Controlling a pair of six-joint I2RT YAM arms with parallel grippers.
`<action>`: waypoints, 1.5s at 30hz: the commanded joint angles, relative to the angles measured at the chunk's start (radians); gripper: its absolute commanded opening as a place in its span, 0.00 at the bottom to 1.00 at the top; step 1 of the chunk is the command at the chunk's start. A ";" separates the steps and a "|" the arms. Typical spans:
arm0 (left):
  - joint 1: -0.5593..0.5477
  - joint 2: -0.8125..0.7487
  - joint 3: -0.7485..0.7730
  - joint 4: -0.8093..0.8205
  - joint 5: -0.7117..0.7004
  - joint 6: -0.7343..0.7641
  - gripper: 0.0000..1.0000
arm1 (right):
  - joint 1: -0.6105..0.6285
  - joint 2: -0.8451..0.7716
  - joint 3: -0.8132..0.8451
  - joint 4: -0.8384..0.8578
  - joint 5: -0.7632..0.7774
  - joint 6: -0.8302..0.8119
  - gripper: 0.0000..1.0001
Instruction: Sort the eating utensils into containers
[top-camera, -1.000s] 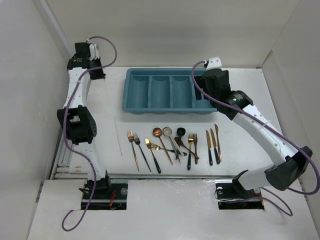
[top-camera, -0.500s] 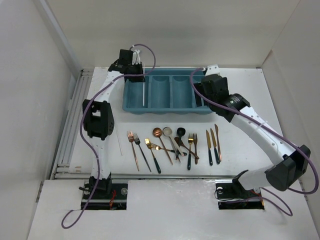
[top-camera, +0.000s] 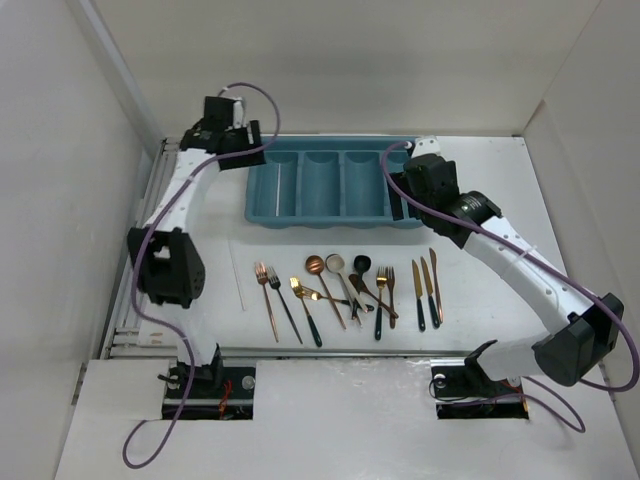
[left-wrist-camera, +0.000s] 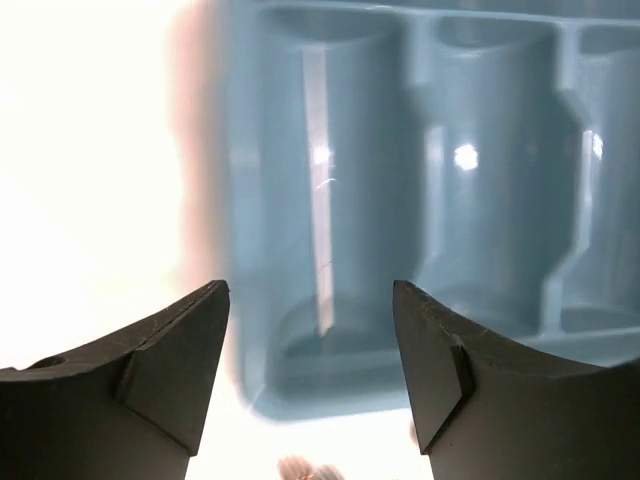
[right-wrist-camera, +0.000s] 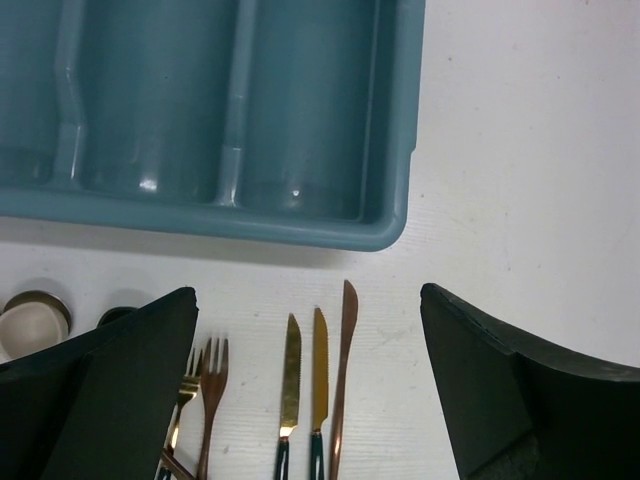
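The teal tray of containers (top-camera: 330, 208) lies across the back of the table. A slim white utensil (top-camera: 277, 190) lies lengthwise in its leftmost compartment, seen as a white strip (left-wrist-camera: 318, 190) in the left wrist view. My left gripper (top-camera: 222, 128) hovers above the tray's (left-wrist-camera: 250, 200) left end, open and empty (left-wrist-camera: 310, 292). My right gripper (top-camera: 418, 188) hangs over the tray's right end, open and empty (right-wrist-camera: 307, 292). Below it three knives (right-wrist-camera: 319, 370) lie side by side. Most other eating utensils (top-camera: 345, 290) lie in a row in front of the tray.
Forks (top-camera: 272, 298) lie at the row's left end, spoons (top-camera: 335, 264) in its middle, knives (top-camera: 427, 288) at its right end. Some middle pieces cross each other. A second thin white utensil lies on the table left of the row. White walls enclose the table.
My left gripper has swung in over the tray's left end and opened. One white utensil now lies in the leftmost compartment. My right gripper has shifted slightly and stays open.
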 joint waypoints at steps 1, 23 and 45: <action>0.130 -0.131 -0.173 -0.156 -0.074 -0.030 0.63 | 0.002 0.001 0.023 0.033 -0.021 0.014 0.97; 0.071 -0.105 -0.744 -0.081 -0.177 -0.098 0.50 | 0.011 -0.146 -0.083 -0.036 0.046 0.114 0.97; 0.254 -0.182 -0.351 -0.101 -0.197 -0.029 0.00 | 0.011 -0.079 -0.055 0.002 -0.030 0.079 0.97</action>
